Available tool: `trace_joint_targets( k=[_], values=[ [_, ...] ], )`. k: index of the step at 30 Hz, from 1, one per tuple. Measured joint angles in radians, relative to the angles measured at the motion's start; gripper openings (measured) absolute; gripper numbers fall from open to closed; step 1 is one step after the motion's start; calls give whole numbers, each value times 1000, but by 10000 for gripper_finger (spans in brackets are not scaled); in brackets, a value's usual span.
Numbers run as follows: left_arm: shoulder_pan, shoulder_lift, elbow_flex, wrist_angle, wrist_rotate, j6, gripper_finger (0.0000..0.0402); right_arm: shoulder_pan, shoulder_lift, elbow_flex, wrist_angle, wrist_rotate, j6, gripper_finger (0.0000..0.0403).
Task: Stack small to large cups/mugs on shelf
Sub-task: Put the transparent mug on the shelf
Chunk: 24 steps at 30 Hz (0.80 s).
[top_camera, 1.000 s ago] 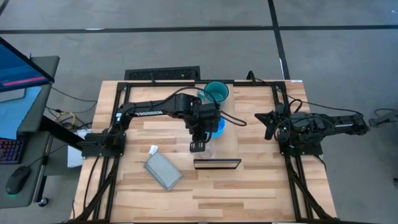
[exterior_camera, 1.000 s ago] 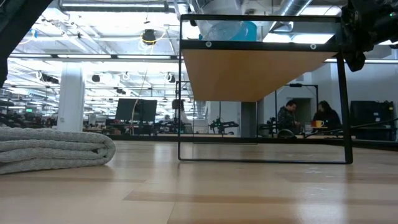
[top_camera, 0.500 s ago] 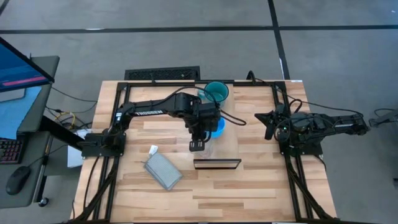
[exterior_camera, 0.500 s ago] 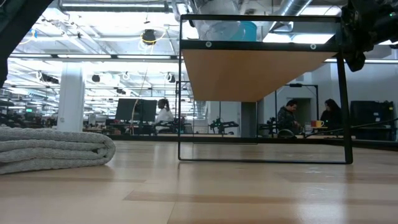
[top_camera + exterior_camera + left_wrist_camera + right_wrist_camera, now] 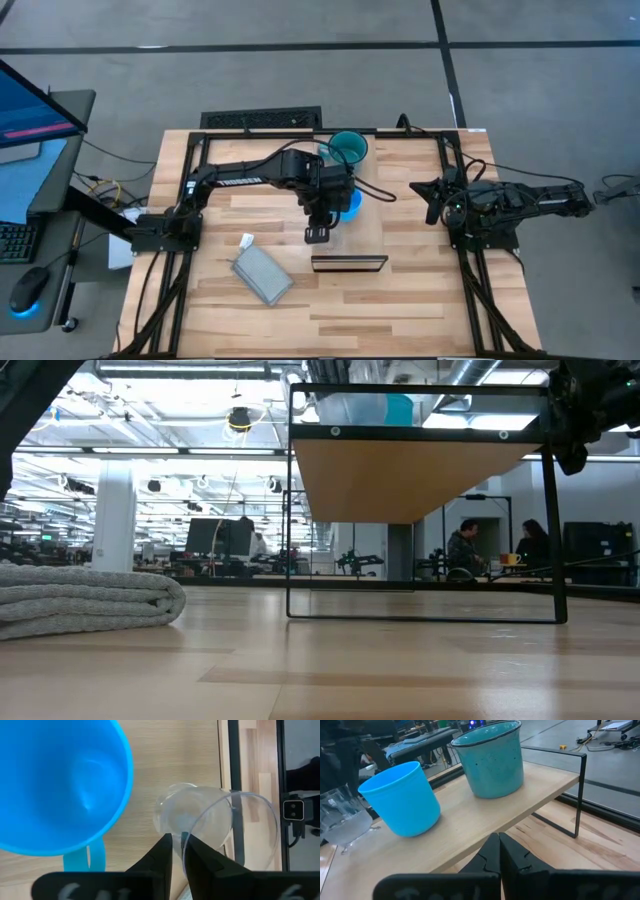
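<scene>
On the shelf: pale wood top on a thin black wire frame (image 5: 485, 815), all three cups sitting in a row from my feed.
Teal mug: speckled glaze, dark rim (image 5: 492, 762), at the far end.
Blue mug: smooth bright plastic look (image 5: 402, 800), in the middle.
Glass cup: tiny, clear, tapered (image 5: 200, 817); left gripper (image 5: 177, 851) has its fingers pinched on the rim, I think, hard to say if it's still squeezing.
Right gripper: fingers (image 5: 512, 855) closed on nothing, parked off to the right (image 5: 437, 199).
Towel: folded grey fabric (image 5: 262, 275) on the slatted table.
Vs a second ago: left gripper has just started to open.
</scene>
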Motion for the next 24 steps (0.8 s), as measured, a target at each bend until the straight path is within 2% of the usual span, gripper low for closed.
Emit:
trace_joint_targets(
  k=[17,24],
  values=[
    [28,-4,0,23,6,-16,57,0,0,0,-1,0,0,15],
    [38,-45,1,97,103,-18,57,0,0,0,-22,0,0,16]
  ],
)
